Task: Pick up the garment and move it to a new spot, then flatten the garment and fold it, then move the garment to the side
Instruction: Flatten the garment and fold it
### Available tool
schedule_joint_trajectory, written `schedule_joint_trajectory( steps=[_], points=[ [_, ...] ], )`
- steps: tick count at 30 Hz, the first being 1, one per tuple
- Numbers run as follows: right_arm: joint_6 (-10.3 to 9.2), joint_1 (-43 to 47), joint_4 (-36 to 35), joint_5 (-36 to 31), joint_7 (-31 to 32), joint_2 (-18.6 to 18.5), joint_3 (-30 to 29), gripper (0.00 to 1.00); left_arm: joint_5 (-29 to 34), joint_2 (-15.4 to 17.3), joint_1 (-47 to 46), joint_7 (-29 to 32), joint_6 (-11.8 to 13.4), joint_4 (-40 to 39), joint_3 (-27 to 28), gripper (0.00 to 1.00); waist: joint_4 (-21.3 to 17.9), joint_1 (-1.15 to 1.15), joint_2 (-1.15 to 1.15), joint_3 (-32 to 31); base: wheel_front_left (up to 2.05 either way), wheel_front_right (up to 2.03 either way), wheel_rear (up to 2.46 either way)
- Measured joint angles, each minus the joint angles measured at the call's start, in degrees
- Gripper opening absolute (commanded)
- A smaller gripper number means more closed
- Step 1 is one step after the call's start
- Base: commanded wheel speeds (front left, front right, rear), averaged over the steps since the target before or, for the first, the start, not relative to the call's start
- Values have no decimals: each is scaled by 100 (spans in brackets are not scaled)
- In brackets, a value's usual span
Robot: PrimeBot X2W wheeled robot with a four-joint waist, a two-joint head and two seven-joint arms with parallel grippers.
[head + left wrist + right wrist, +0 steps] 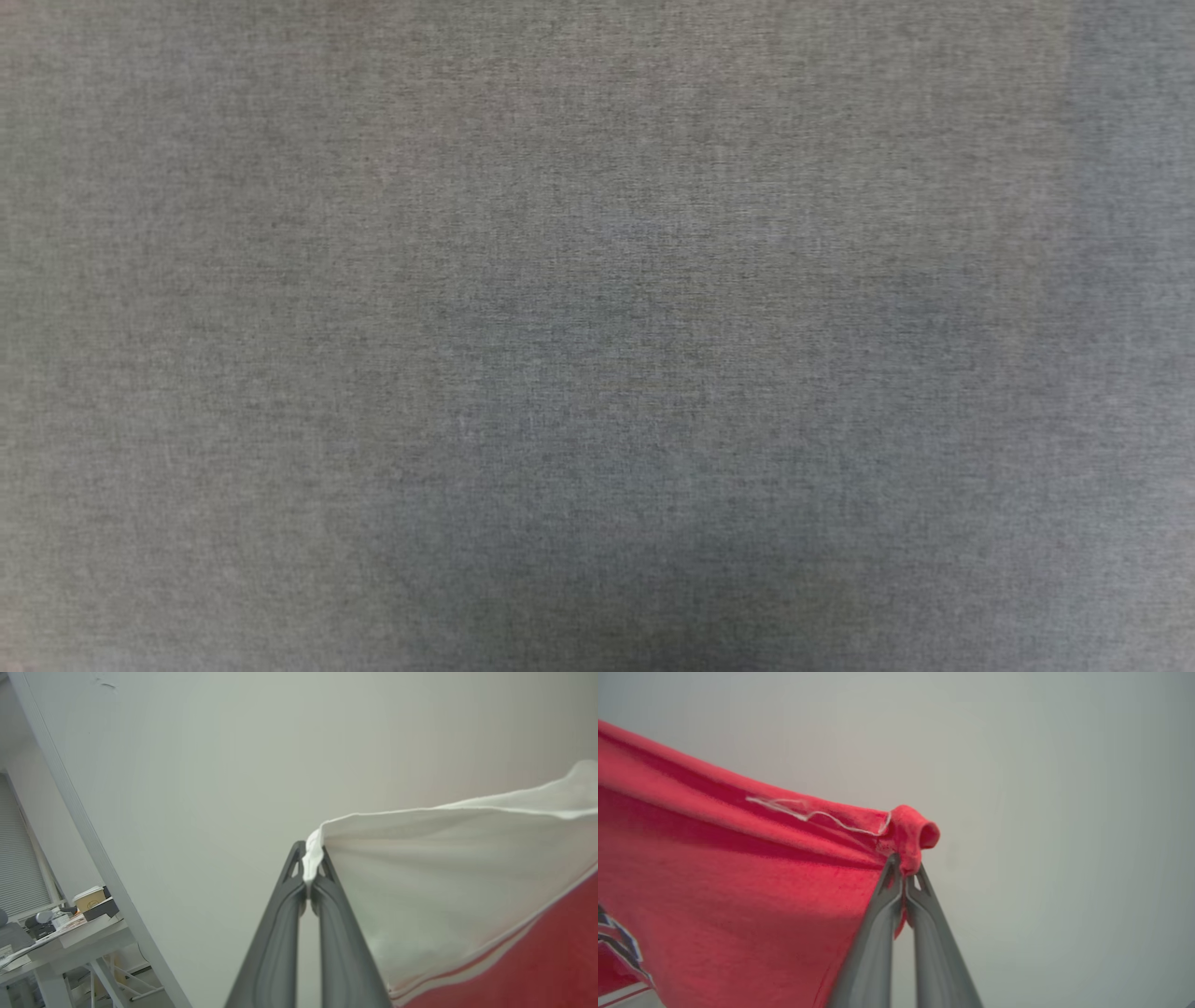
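Observation:
The garment hangs stretched between my two grippers, lifted in the air against a pale wall. In the left wrist view my left gripper (310,865) is shut on the tip of the garment's white sleeve (444,872), with red body fabric and striped trim at the lower right. In the right wrist view my right gripper (903,877) is shut on a bunched red corner of the garment (738,882). A loose white thread lies along the red hem, and part of the black white-edged print peeks in at the lower left. The head view faces plain grey cloth (597,336).
A pale wall (210,765) stands behind both grippers. At the left wrist view's lower left stands a white desk (70,942) with a paper cup (88,898), a dark box and other clutter, beside a white post (84,830) and a window blind.

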Motion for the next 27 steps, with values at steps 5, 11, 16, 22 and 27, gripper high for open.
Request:
schedule_joint_trajectory(
  steps=[5, 11, 16, 22, 27],
  points=[
    [-1, 105, 341, 46, -423, 57, 246, 0, -168, -236, 646, -356, -48, 333, -102, 0, 143, 0, 0, 31, 0, 0, 0],
    [-5, 755, 643, 288, -771, 104, 684, 0, -443, -628, 1820, -459, -80, 292, -204, 0, 260, -1, 0, -96, 0, 0, 0],
    [-7, 1386, 749, 614, -981, 137, 928, 0, -539, -824, 2865, -466, -81, -129, -143, 0, 335, -1, 0, -329, 0, 0, 0],
    [-7, 2579, 728, 1072, -1039, 77, 1413, 0, -550, -955, 4395, -466, 13, -710, -148, 0, 407, -2, 0, -762, 0, 0, 0],
    [-8, 3489, 610, 1584, -965, -83, 1735, 0, -617, -939, 5554, -466, 142, -961, -146, 0, 457, -2, 0, -1174, 0, 0, 0]
  ],
)
